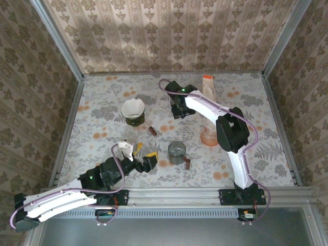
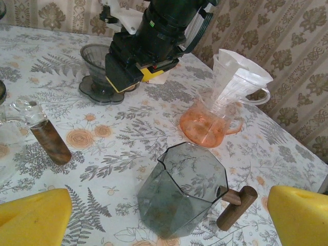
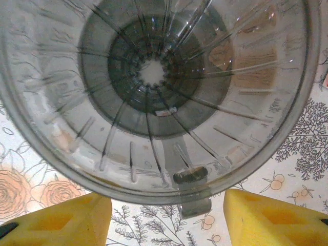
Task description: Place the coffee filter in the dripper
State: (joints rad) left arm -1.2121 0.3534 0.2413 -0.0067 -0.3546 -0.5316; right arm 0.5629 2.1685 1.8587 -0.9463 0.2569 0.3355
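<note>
Finds dripper [image 3: 154,77] empty beneath wide-jawed right gripper [image 3: 166,212], coffee filter [image 2: 241,77] unpicked in orange jug [image 2: 205,128], left gripper [image 2: 169,218] likewise wide, empty.

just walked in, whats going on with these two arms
The arms are partway through getting a coffee filter into a dripper. The right end effector hovers open just above the grey dripper, which has no filter in it yet. White paper filters stand in a holder on top of the orange carafe close by. The left end effector is open and holds nothing, facing a grey glass pitcher with a wooden handle.
</note>
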